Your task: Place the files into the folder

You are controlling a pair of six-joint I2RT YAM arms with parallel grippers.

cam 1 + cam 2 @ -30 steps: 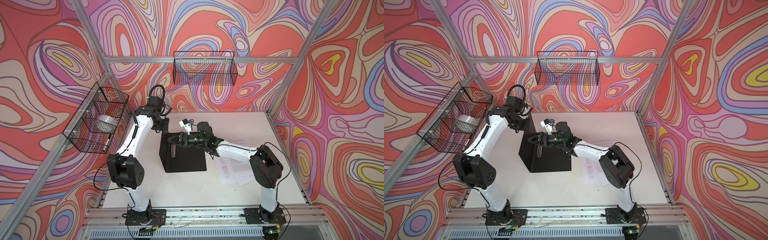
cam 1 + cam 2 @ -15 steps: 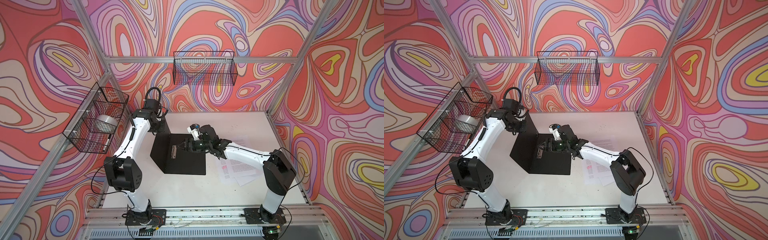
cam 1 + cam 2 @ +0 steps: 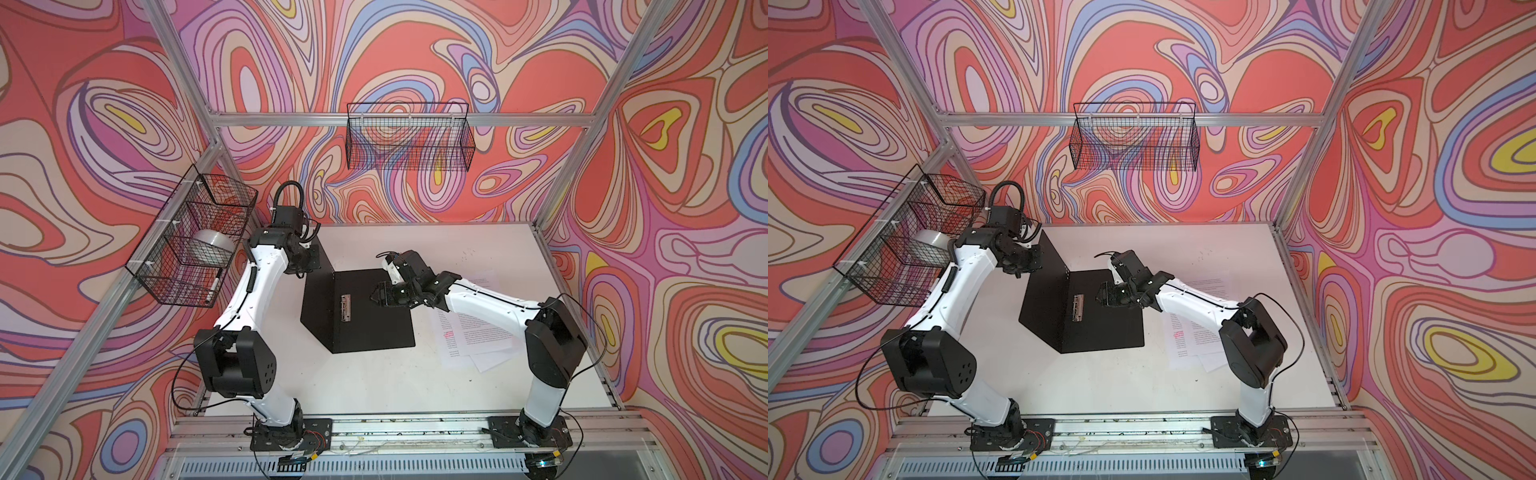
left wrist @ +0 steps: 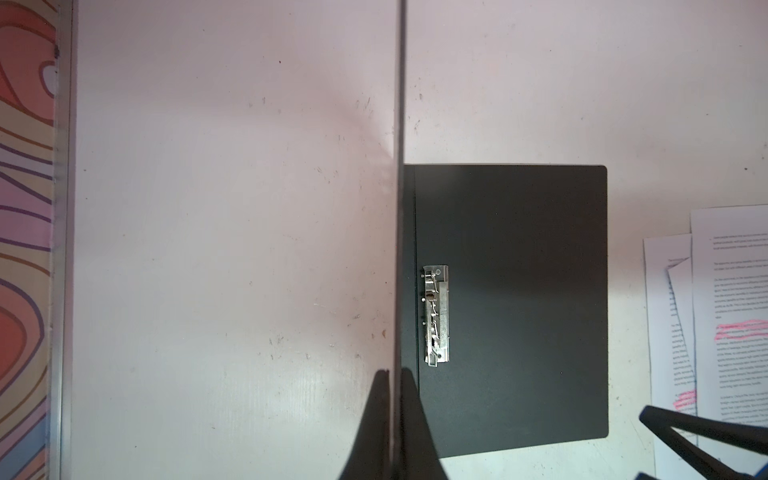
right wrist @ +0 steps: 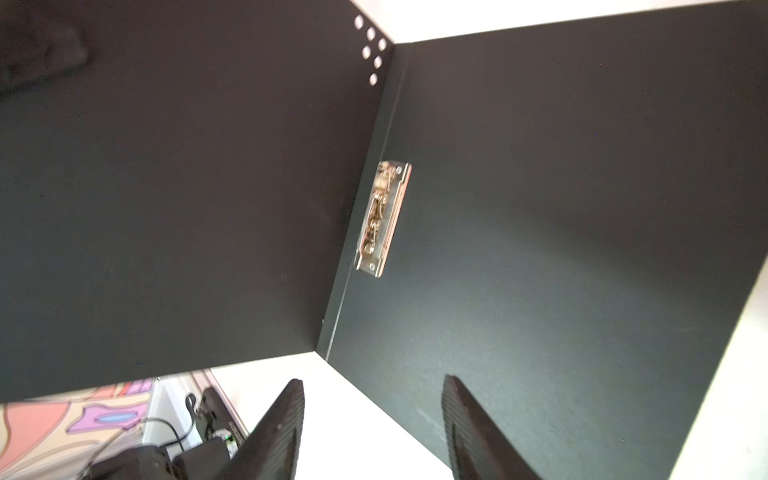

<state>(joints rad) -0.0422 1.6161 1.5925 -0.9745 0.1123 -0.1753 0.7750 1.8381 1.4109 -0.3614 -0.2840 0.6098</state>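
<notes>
Right side of the table (image 3: 374, 386): the files (image 3: 478, 336) lie loose in a fanned, overlapping pile, just right of the folder and all outside it. They sit partly under my right arm, and some lines show pink highlights.

Mid-table: the folder (image 3: 365, 328) is open with its black inside showing. One panel lies flat on the table and the cover stands about upright from the spine. The metal clip (image 3: 346, 307) sits on the flat panel, right beside the spine.

My right gripper (image 3: 376, 296) hovers over the flat panel, tips toward the clip, jaws partway apart, holding nothing.

Further back, my left gripper (image 3: 311, 266) is pinched tight on the cover's top edge near its far corner. One finger sits on each side, holding the cover up.

Behind that, a back-wall basket (image 3: 409, 141) hangs on the rear wall and a left-wall basket (image 3: 195, 241) on the side.
</notes>
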